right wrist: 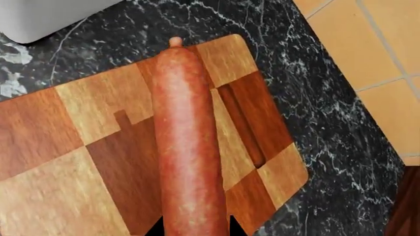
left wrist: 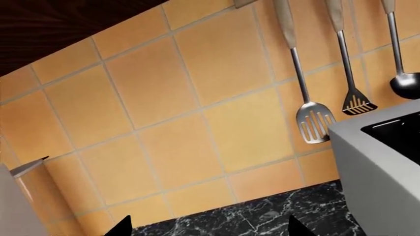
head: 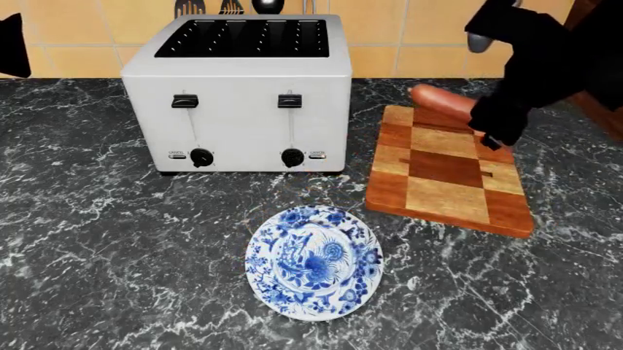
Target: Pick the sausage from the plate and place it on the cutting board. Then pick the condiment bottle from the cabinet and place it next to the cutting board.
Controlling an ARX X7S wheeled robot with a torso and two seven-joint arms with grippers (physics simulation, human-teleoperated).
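Observation:
The reddish-orange sausage [right wrist: 187, 137] is held in the air above the far end of the checkered wooden cutting board [right wrist: 72, 147]. My right gripper [right wrist: 195, 227] has a fingertip against each side of the sausage's near end. In the head view the sausage [head: 440, 101] sticks out to the left of the right gripper [head: 492, 137] over the board [head: 446, 179]. The blue-patterned plate [head: 314, 262] sits empty in front of the toaster. My left gripper [left wrist: 210, 227] is open above the counter, facing the tiled wall. The condiment bottle is out of view.
A silver four-slot toaster [head: 238, 95] stands at the back, left of the board. Metal utensils [left wrist: 314, 118] hang on the orange tiled wall behind it. Dark wood [head: 605, 87] borders the counter at the far right. The counter is black marble [head: 117, 248].

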